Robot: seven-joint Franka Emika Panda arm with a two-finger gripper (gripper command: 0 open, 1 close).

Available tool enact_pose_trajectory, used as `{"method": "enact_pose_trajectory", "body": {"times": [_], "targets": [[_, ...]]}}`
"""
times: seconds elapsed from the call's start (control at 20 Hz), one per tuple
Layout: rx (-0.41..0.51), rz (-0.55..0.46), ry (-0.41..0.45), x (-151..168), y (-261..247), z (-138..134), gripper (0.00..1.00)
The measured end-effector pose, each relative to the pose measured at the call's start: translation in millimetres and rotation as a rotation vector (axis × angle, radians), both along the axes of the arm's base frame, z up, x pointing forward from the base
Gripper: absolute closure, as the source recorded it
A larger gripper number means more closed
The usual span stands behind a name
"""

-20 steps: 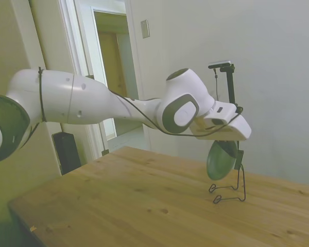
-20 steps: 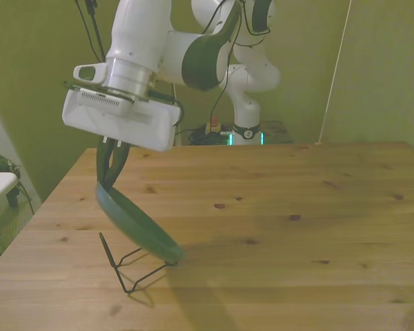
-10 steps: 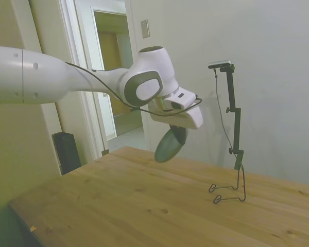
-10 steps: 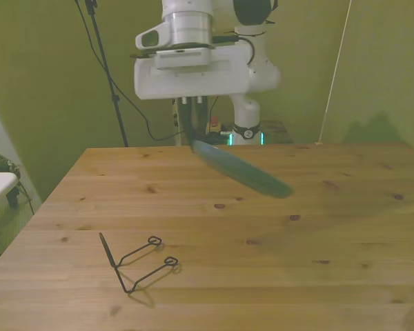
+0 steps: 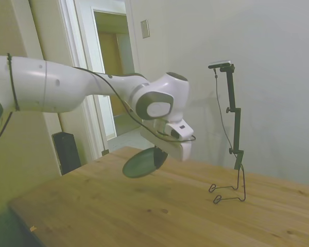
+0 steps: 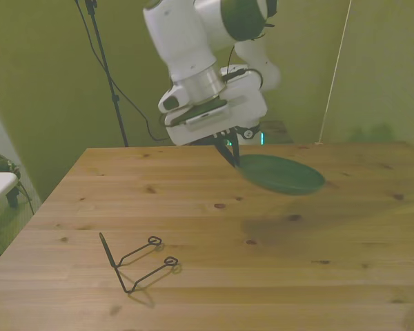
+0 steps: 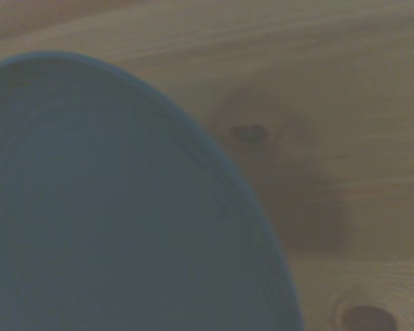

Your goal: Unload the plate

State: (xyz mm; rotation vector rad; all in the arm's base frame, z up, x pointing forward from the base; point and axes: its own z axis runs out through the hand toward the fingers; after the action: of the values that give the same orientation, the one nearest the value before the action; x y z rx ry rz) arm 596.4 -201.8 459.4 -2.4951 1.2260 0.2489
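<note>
Here, round sage-green plate (image 6: 283,173), plain, shallow-rimmed, nearly flat above the table (image 6: 345,234), rim grasped in the jaws.

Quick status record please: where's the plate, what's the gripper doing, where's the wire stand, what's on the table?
plate: held in the air by one edge, near level, above the table, not touching it
gripper: shut on the plate's rim
wire stand: empty, on the table toward the front view's left, well apart from the plate
table: wooden; plate's shadow falls on it below the plate
task stage: plate off the stand, not yet set down
</note>
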Motion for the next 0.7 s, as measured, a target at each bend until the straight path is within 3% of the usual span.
{"method": "enact_pose_trajectory", "body": {"times": [0.45, 0.7], "targets": [[0.003, -0.023, 0.107, 18.7, -35.9, -71.7, 1.0], [-0.014, -0.028, 0.132, 27.7, -43.9, -92.4, 1.0]]}}
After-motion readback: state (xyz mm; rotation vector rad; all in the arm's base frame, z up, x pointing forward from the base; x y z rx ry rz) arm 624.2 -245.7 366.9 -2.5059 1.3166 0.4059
